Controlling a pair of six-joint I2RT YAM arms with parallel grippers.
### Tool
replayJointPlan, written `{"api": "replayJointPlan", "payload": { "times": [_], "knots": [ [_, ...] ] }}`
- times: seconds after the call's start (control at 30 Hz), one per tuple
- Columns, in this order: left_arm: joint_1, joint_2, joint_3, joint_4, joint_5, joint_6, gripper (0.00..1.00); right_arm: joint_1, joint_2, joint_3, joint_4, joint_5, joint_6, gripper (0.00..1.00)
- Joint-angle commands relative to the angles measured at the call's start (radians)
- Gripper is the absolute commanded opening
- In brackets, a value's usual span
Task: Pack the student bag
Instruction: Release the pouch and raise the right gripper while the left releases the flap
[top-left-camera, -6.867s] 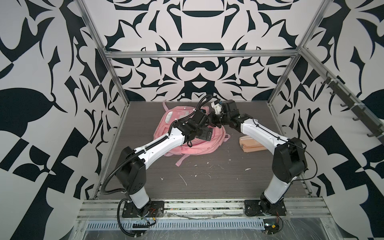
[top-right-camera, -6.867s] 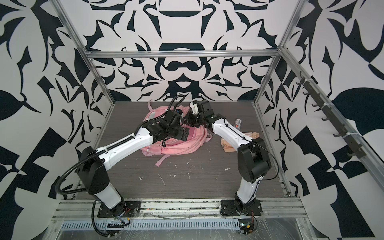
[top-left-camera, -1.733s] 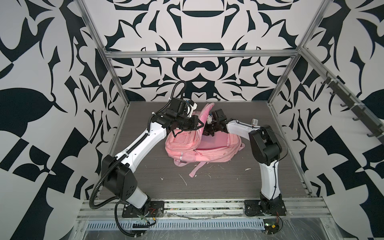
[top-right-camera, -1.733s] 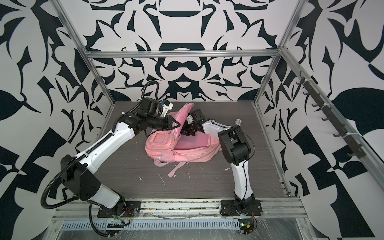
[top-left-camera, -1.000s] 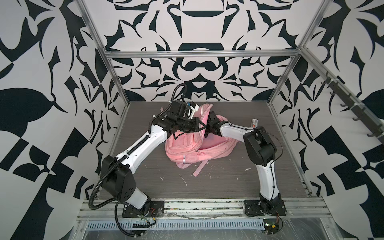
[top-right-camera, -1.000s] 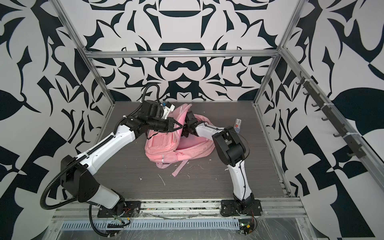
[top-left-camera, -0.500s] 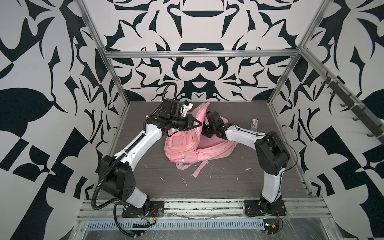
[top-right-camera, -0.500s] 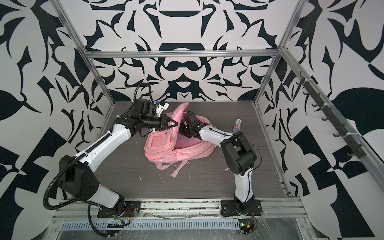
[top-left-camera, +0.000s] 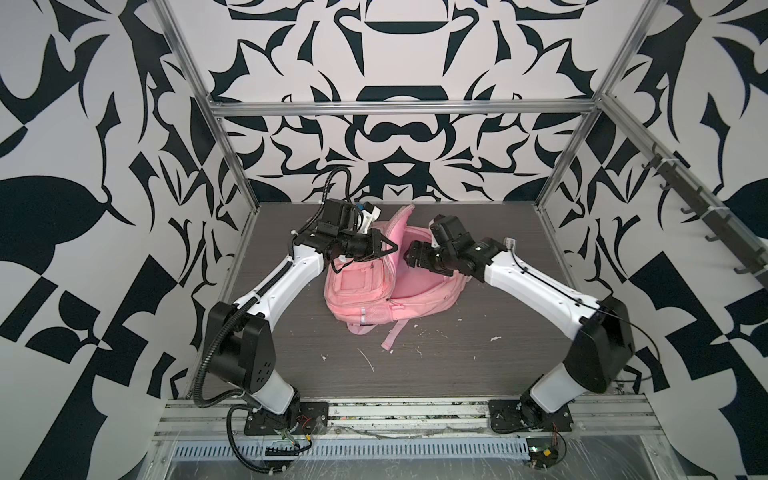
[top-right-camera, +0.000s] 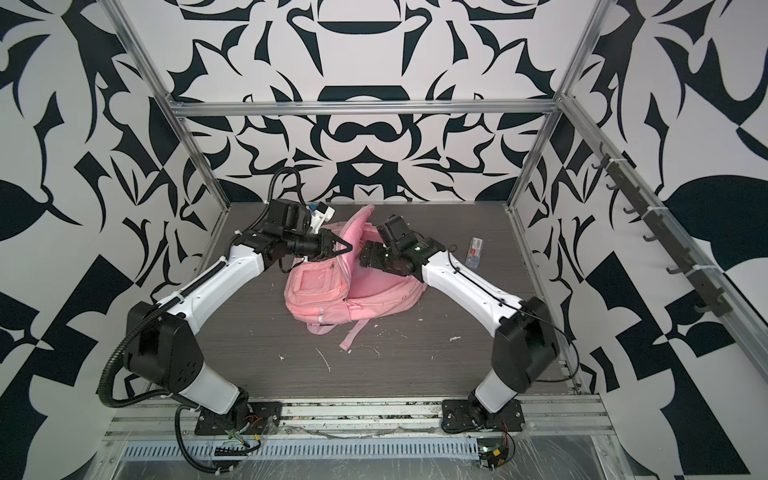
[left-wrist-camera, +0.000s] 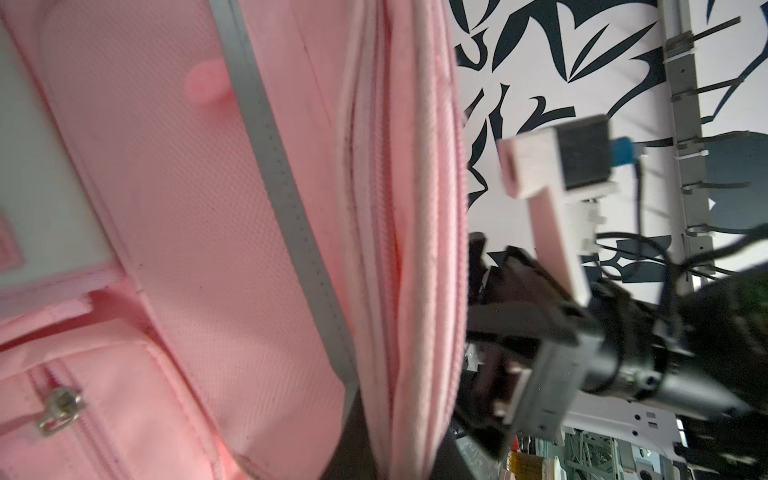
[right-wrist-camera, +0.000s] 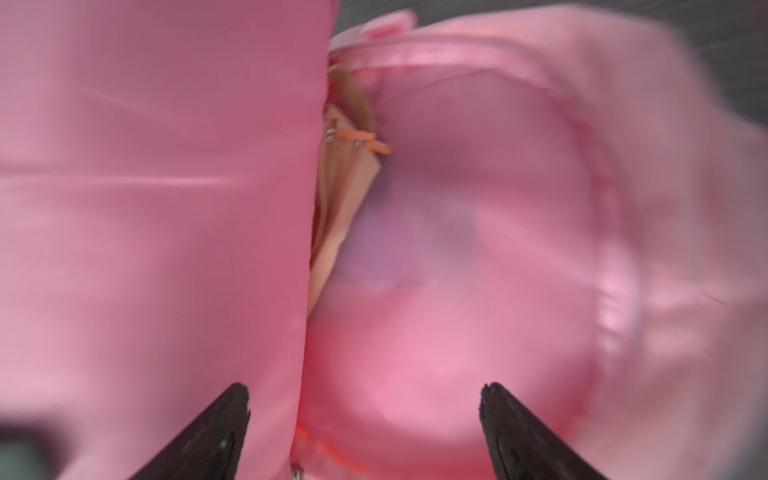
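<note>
Large soft pink fabric backpack (top-left-camera: 374, 291) lies mid-depth on the grey tabletop (top-left-camera: 478, 365), towards its far edge, main compartment gaping. Left gripper (top-left-camera: 392, 248) pinches its raised front panel. Right gripper (right-wrist-camera: 365, 386), jaws spread and empty, faces the opening. A beige-peach pouch (right-wrist-camera: 345, 199) sits inside.

No words or numbers can be read anywhere. A small flat packet (top-right-camera: 476, 250) lies on the far right of the table (top-right-camera: 415, 374). It has a red label, but the print is too small to read.
</note>
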Motion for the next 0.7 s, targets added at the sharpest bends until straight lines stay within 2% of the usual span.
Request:
{"api": "replayJointPlan", "payload": {
  "times": [0.0, 0.3, 0.37, 0.47, 0.53, 0.67],
  "knots": [
    [-0.003, 0.066, 0.016, 0.031, -0.021, 0.038, 0.00, -0.012, -0.122, -0.065, -0.111, 0.144, 0.061, 0.91],
    [-0.133, 0.231, 0.103, 0.002, -0.086, 0.013, 0.00, -0.121, -0.247, -0.150, -0.099, 0.140, -0.055, 0.91],
    [-0.153, 0.270, 0.125, 0.010, -0.099, -0.021, 0.04, -0.130, -0.246, -0.165, -0.096, 0.123, -0.083, 0.91],
    [-0.170, 0.310, 0.150, 0.019, -0.125, -0.056, 0.22, -0.130, -0.224, -0.148, -0.132, 0.126, -0.136, 0.90],
    [-0.170, 0.316, 0.170, -0.005, -0.128, -0.052, 0.42, -0.120, -0.197, -0.123, -0.158, 0.123, -0.183, 0.90],
    [-0.162, 0.257, 0.188, -0.092, -0.162, -0.004, 0.66, -0.074, -0.157, -0.067, -0.199, 0.146, -0.273, 0.90]
  ]
}}
